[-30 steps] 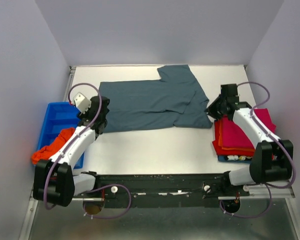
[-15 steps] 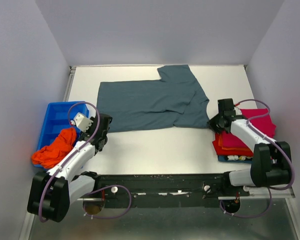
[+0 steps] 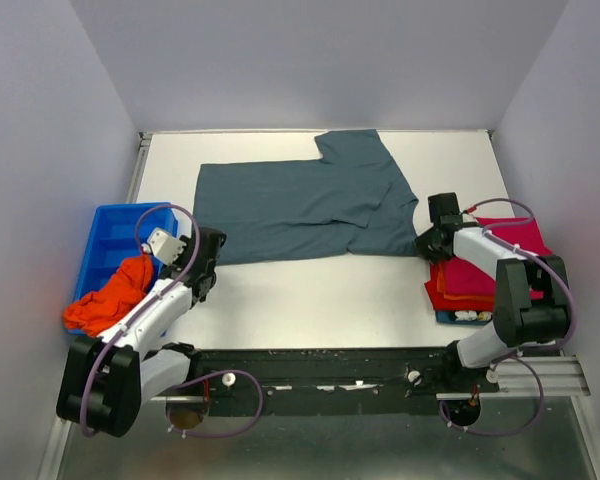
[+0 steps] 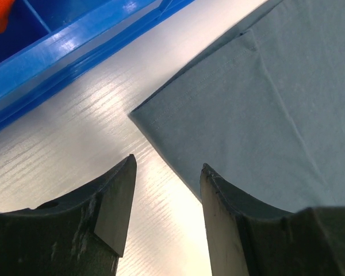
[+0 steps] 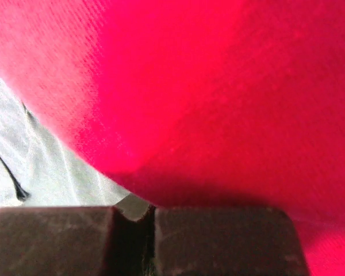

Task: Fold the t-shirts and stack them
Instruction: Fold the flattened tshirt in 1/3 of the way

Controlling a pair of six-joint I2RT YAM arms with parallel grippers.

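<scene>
The slate grey-blue t-shirt [image 3: 300, 205] lies spread flat across the far middle of the table. My left gripper [image 3: 202, 268] is open just off its near-left corner. In the left wrist view the shirt's corner [image 4: 236, 115] lies on the table just ahead of the open gripper [image 4: 167, 164]. My right gripper [image 3: 430, 238] is at the shirt's near-right corner, against a stack of magenta-pink and red shirts [image 3: 480, 265]. In the right wrist view the gripper [image 5: 149, 210] is shut, magenta cloth [image 5: 218, 86] fills the frame, and grey cloth [image 5: 34, 155] shows at the lower left. An orange shirt [image 3: 105, 295] is in the bin.
A rigid blue plastic bin [image 3: 115, 230] stands at the left edge of the table, and its wall also shows in the left wrist view [image 4: 75, 40]. The stack on the right rests on something blue [image 3: 450, 318]. White table [image 3: 320, 295] lies between the arms.
Both grippers have moved toward the near side. The left went from the shirt's left edge to its near-left corner. The right dropped to the near-right corner. The shirt has not moved.
</scene>
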